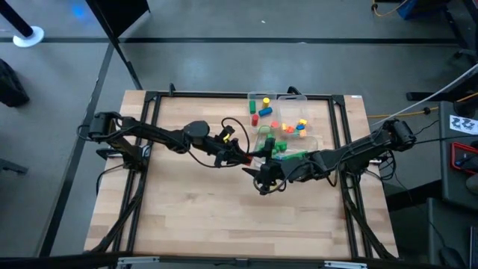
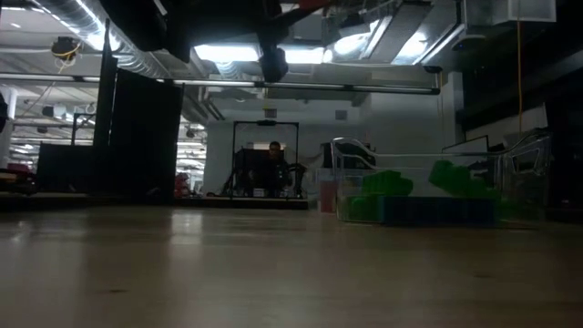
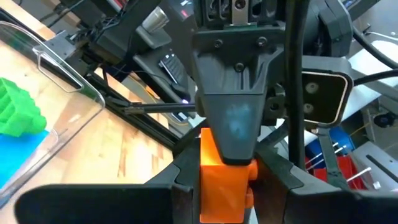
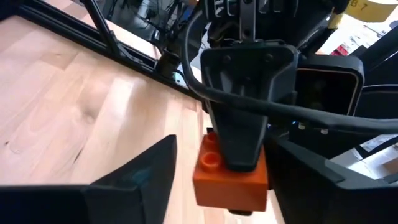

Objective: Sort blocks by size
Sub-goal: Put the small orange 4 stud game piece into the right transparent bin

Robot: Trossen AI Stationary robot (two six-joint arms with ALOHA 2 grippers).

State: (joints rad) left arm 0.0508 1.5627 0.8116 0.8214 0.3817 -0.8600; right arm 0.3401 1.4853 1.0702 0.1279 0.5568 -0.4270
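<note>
From above, the left gripper (image 1: 246,158) and right gripper (image 1: 263,178) met beside the tray (image 1: 314,139). In the left wrist view, the orange block (image 3: 222,183) sat clamped between left fingers. In the right wrist view, right jaws stood open around it.

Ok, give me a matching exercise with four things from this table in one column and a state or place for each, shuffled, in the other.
1. orange plastic brick
2. green studded bricks
3. clear plastic tray
4. right gripper

A. stands directly on the wooden tabletop
B. open, fingers either side of a brick
C. inside the tray
D. clamped in the left gripper

Pairs: 1-D, 2-C, 3-A, 4-B
</note>
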